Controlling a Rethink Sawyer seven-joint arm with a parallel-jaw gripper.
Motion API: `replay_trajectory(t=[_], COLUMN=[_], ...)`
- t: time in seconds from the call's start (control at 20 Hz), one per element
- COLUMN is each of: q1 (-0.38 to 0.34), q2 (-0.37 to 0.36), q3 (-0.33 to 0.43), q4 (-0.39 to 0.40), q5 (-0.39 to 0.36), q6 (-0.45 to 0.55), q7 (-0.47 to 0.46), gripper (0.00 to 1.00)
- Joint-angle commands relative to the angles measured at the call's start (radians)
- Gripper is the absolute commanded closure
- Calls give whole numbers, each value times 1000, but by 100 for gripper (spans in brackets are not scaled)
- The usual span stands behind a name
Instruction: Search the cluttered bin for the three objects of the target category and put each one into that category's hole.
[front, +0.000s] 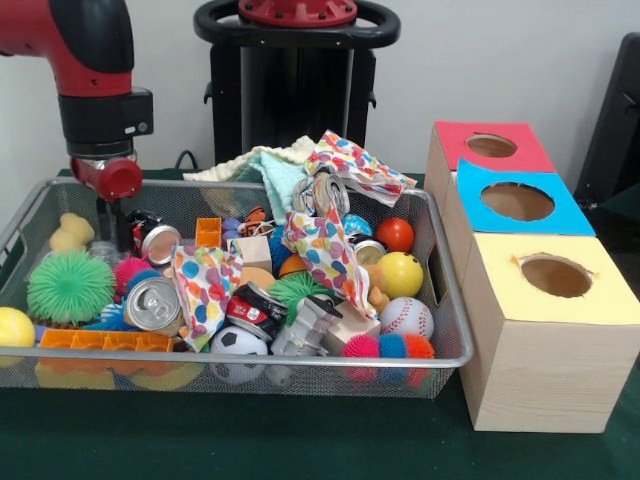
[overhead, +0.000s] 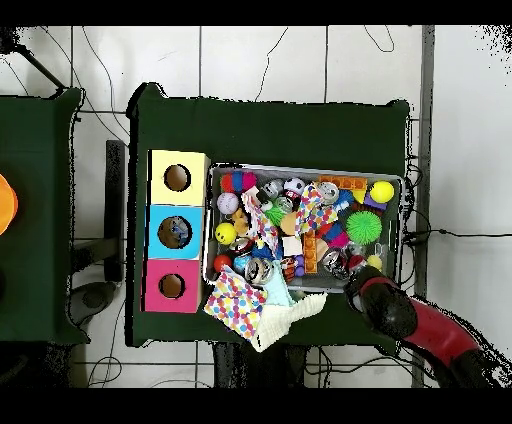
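The bin (front: 452, 352) is a wide silver wire-mesh basket full of clutter: soda cans (front: 152, 302), a baseball (front: 407, 318), a yellow ball (front: 400, 273), a red ball (front: 395, 234), a soccer ball (front: 238, 345), a green spiky ball (front: 68, 286), wooden blocks and spotted cloths (front: 203, 285). Three wooden boxes stand beside it, each with a hole: red top (front: 491, 146), blue top (front: 517, 201), yellow top (front: 555, 275). My gripper (front: 108, 230) hangs inside the bin's far left corner, beside a can (front: 158, 242) and a beige toy (front: 70, 232). It holds nothing that I can see.
A pale green cloth (front: 262, 165) and a spotted cloth (front: 355, 165) hang over the bin's far rim. An orange grid piece (front: 105, 341) lies along the near left rim. In the overhead view the boxes (overhead: 176, 232) line the bin's left side, and the arm (overhead: 400, 315) enters from the bottom right.
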Motion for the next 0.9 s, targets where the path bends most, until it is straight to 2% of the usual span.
replay_trajectory(t=[0.05,0.25,0.6,0.9], q1=[-33,-26,-55,-55], q2=[28,23,31,30], q3=[87,83,128,135], q4=[-92,-77,-57,-41], q5=[-11,-1,9,15], q6=[-60,-61,-81,-98], q7=[45,56,74,92], gripper=[0,0,0,0])
